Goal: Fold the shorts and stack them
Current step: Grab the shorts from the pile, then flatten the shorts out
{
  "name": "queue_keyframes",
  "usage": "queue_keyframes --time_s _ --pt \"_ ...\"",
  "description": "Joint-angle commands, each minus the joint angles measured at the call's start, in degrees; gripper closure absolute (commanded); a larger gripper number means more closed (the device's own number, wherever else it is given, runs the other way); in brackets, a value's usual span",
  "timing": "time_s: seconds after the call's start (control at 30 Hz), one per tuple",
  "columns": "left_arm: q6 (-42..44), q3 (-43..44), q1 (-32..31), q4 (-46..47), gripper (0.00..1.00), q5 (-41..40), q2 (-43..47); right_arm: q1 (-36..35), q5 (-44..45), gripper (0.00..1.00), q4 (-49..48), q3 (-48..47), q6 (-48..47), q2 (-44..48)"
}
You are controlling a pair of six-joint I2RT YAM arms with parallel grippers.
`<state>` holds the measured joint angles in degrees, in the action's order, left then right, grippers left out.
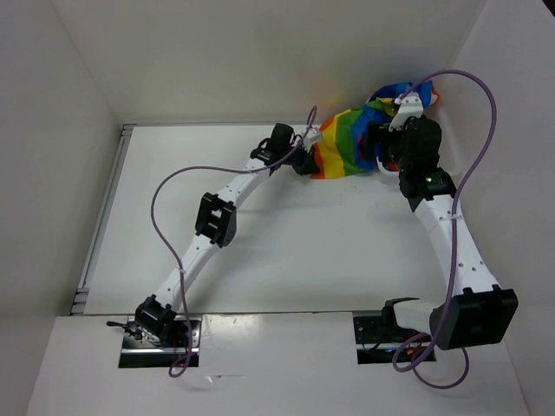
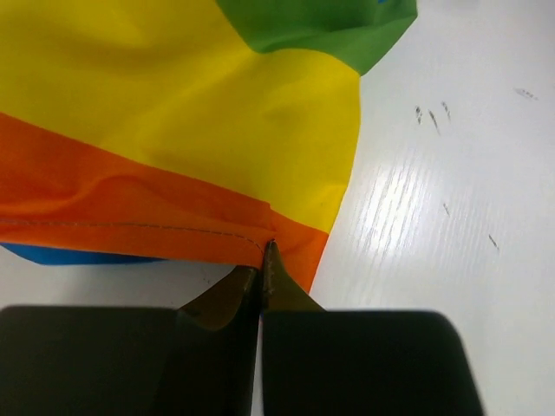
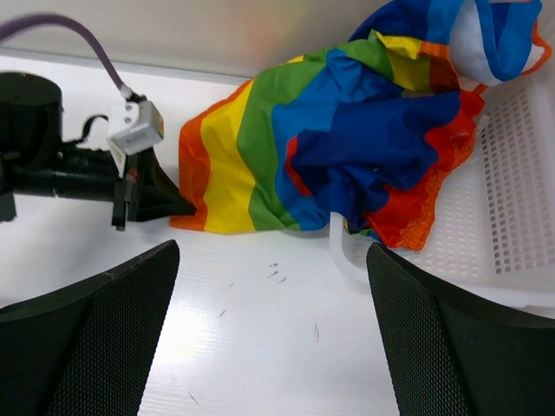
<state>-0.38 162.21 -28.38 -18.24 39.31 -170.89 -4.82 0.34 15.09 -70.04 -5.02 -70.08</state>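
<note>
Nearest the overhead camera, the left arm (image 1: 217, 217) and right arm (image 1: 451, 247) rise from their mounts at the near edge of a white table (image 1: 260, 260). Both reach toward its far right corner, each trailed by a looping purple cable (image 1: 160, 204).

In that corner, close to the back wall (image 1: 260, 52), the shorts (image 1: 345, 143) lie crumpled, rainbow-striped. Their orange, yellow and green bands are spread on the tabletop. The bunched blue and red part is draped over the rim of a white mesh basket (image 3: 520, 165) at the right.

At the left gripper (image 2: 264, 253) the fingers are pressed together, pinching the stitched orange hem at the garment's left edge, low against the table. At the right gripper (image 3: 273, 260) the fingers (image 3: 95, 338) are spread wide apart and hold nothing. It is poised above bare tabletop just in front of the shorts, looking across the cloth toward the left gripper.

From overhead, the right wrist partly covers the basket and the right part of the garment, so these show more clearly in the right wrist view. Small dark scuff marks (image 2: 431, 114) dot the table near the yellow and green stripes.
</note>
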Motion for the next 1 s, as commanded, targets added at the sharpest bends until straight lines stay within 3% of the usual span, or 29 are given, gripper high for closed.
queue_keyframes --time_s 0.0,0.13,0.23,0.43,0.6,0.73,0.77,0.83,0.87,0.93,0.97 --pt "0.38 6.69 -0.36 0.13 1.0 2.61 -1.11 0.77 1.15 0.07 -3.49 1.31 -1.66 1.44" --pt "0.38 17.6 0.17 1.69 1.0 3.32 1.07 1.3 1.16 0.07 -4.02 3.15 -4.56 1.44" --pt "0.38 17.61 1.75 8.89 1.0 3.84 7.05 1.92 1.16 0.07 -6.3 5.61 -7.63 2.22" --pt "0.38 17.61 1.32 12.86 1.0 -1.16 19.09 3.06 3.08 0.07 -9.2 7.9 -8.69 6.17" --pt "0.38 17.61 0.79 31.46 1.0 -4.86 28.49 3.06 5.9 0.07 -12.01 7.29 -10.71 8.56" --pt "0.38 17.61 -0.53 37.05 1.0 -8.89 37.45 3.06 6.6 0.07 -12.02 3.96 -11.86 9.09" --pt "0.38 17.61 -0.53 36.09 1.0 -9.86 40.95 3.06 5.73 0.07 -12.02 3.95 -11.86 9.09" --pt "0.38 17.61 -0.53 25.49 1.0 -12.92 44.48 3.06 2.49 0.07 -12.02 3.24 -11.25 10.4" --pt "0.38 17.61 -0.53 14.05 1.0 -14.07 47.63 2.45 0.99 0.07 -12.02 2.72 -11.24 10.41" --pt "0.38 17.61 -0.53 1.87 1.0 -16.88 50.2 0.35 -3.31 0.07 -10.7 2.72 -11.24 11.72" --pt "0.38 17.61 -0.53 -8.81 1.0 -18.55 52.04 -0.88 -4.28 0.07 -9.04 2.72 -11.77 11.72"
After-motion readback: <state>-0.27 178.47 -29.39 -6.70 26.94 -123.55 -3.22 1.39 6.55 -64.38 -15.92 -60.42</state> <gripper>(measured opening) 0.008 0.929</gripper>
